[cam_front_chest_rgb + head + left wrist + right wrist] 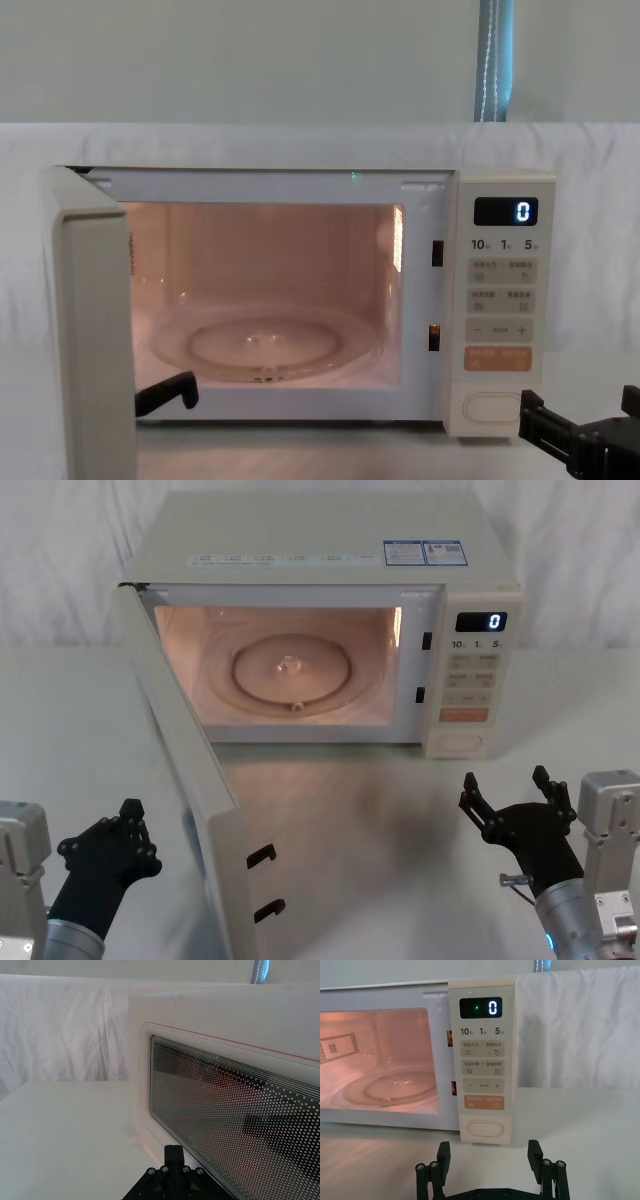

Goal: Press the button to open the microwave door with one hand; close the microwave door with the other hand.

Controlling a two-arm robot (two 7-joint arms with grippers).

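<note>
The microwave door (185, 750) stands swung wide open on its left hinge, its free edge pointing toward me. Its dotted window (225, 1110) fills the right part of the left wrist view close up. My left gripper (130, 815) sits low on the table to the left of the door's outer face, fingers (173, 1152) together and clear of the panel. The cream pill-shaped button (485, 1128) lies at the bottom of the keypad strip, below the orange key. In front of that button, a short way off, my right gripper (505, 780) is open and holds nothing.
The cavity is lit, with a glass turntable (292, 670) inside. Two black latch hooks (262, 855) stick out of the door's free edge. The display (481, 1008) reads 0. White tabletop (400, 820) stretches between the open door and the right gripper.
</note>
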